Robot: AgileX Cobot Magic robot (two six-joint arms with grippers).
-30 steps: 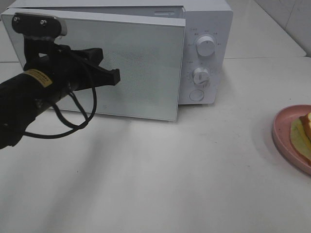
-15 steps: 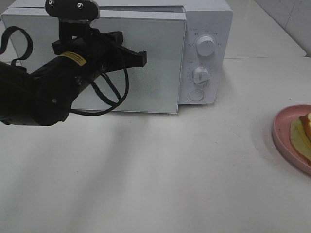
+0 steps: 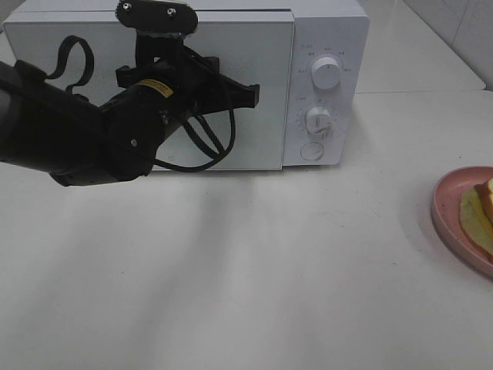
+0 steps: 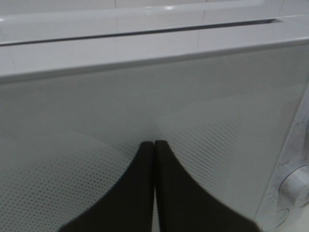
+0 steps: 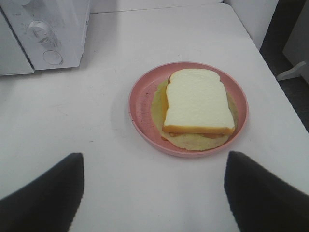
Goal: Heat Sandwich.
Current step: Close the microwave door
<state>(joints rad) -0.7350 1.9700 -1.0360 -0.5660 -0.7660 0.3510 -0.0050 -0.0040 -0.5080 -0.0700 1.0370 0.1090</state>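
The left gripper, jaws pressed together, touched the microwave door; the right gripper's jaws spread wide above the sandwich.

— What differs from a second ago?
— The white microwave's grey glass door has swung from ajar to nearly flush with the cabinet.
— And the arm?
— The black left gripper, fingertips together against the door, has travelled toward the dials.
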